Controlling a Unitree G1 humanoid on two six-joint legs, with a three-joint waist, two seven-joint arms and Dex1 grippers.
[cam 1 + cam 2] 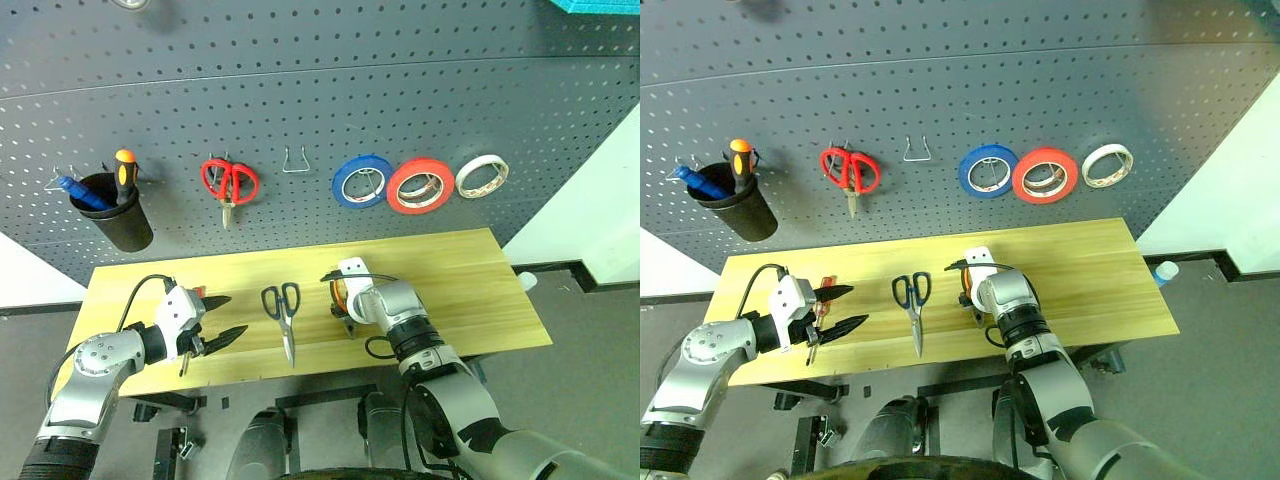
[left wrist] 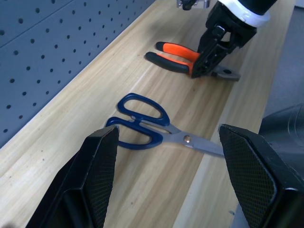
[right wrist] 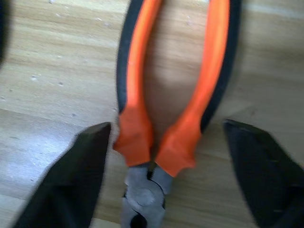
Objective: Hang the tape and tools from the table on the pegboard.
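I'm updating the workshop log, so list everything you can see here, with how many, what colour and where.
pegboard: one, dark grey, behind the table
table: one, light yellow wood, below the pegboard
tape rolls: three on the pegboard, blue, red-orange, white, left to right
red-handled scissors: one, hanging on the pegboard
metal hook: one, bare, right of the red-handled scissors
black cup: one, on the pegboard's left, holding an orange-and-black screwdriver and a blue item
blue-handled scissors: one, flat on the table's middle
pliers: one, orange-and-black handles, on the table
red-handled screwdriver: one, on the table by the left gripper
left gripper: open, above the table's left
right gripper: open, straddling the pliers
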